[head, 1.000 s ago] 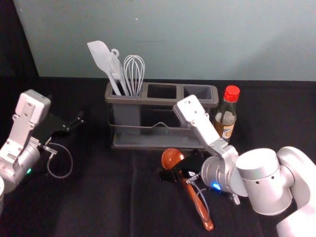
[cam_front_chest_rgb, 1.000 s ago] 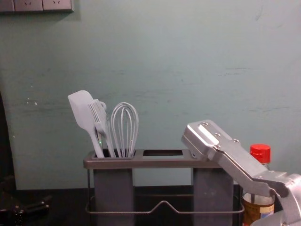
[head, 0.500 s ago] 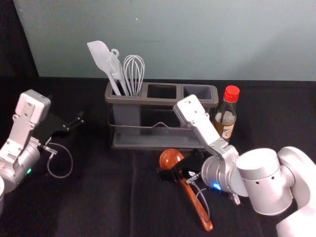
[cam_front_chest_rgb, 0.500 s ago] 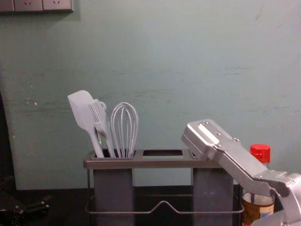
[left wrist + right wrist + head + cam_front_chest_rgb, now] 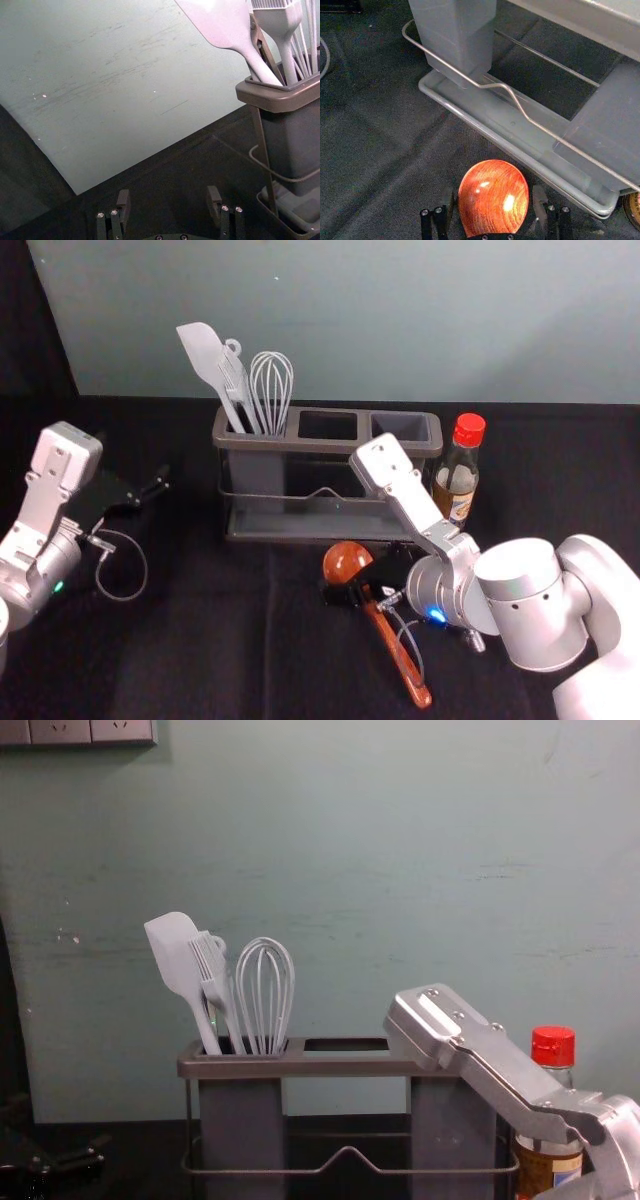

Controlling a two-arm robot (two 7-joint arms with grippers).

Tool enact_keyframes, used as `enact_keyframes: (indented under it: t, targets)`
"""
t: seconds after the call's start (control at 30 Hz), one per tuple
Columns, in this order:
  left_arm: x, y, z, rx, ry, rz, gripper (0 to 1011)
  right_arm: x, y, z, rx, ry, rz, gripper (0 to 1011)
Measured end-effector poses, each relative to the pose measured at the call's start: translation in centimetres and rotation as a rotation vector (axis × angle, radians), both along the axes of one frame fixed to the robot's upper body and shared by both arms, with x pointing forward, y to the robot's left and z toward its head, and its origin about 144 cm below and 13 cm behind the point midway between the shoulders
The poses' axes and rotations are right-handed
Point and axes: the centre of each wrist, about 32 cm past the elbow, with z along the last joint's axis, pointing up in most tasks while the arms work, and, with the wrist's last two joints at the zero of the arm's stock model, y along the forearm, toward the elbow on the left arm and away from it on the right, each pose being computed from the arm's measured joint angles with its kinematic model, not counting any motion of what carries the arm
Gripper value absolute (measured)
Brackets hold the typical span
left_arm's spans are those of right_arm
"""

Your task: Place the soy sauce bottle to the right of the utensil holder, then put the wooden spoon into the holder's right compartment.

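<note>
In the head view my right gripper [image 5: 356, 578] is low in front of the utensil holder [image 5: 330, 445], straddling the wooden spoon [image 5: 346, 560] close to its bowl. The right wrist view has the spoon's bowl [image 5: 493, 197] between the parted fingers of my right gripper [image 5: 493, 202], with a gap on either side. The spoon's handle slants toward the front right. The soy sauce bottle [image 5: 460, 475], red-capped, stands upright beside the holder's right end. The holder's right compartment [image 5: 402, 426] holds nothing. My left gripper [image 5: 138, 480] idles at the left, open in its wrist view [image 5: 168, 200].
A white spatula [image 5: 203, 352], a fork-like utensil and a whisk [image 5: 271, 385] stand in the holder's left compartment. A wire rail [image 5: 347, 1152] runs along the holder's front. The wall [image 5: 340, 320] rises behind. My right forearm passes in front of the bottle in the chest view.
The spoon's bowl has shifted slightly left. My right arm has dipped a little in the chest view. The left arm, holder and bottle have stayed put.
</note>
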Motion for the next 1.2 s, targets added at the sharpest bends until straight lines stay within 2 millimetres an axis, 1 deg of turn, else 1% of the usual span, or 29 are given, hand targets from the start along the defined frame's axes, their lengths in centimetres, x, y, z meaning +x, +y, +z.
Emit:
enact_keyframes:
  t: [0.27, 0.53, 0.7, 0.83, 1.2]
  targets:
    - [0.0, 0.0, 0.0, 0.0, 0.0, 0.0, 1005, 0.0, 0.1, -0.2, 0.007, 0.0, 0.004, 1000]
    - [0.0, 0.0, 0.0, 0.0, 0.0, 0.0, 1005, 0.1, 0.1, -0.3, 0.006, -0.001, 0.003, 841]
    - [0.0, 0.0, 0.0, 0.0, 0.0, 0.0, 1005, 0.0, 0.0, -0.1, 0.004, -0.002, 0.003, 840]
    - [0.0, 0.0, 0.0, 0.0, 0.0, 0.0, 1005, -0.2, -0.4, 0.4, 0.011, -0.012, 0.006, 840]
    - [0.0, 0.0, 0.0, 0.0, 0.0, 0.0, 1005, -1.4, -2.1, 2.7, 0.039, -0.051, 0.031, 840]
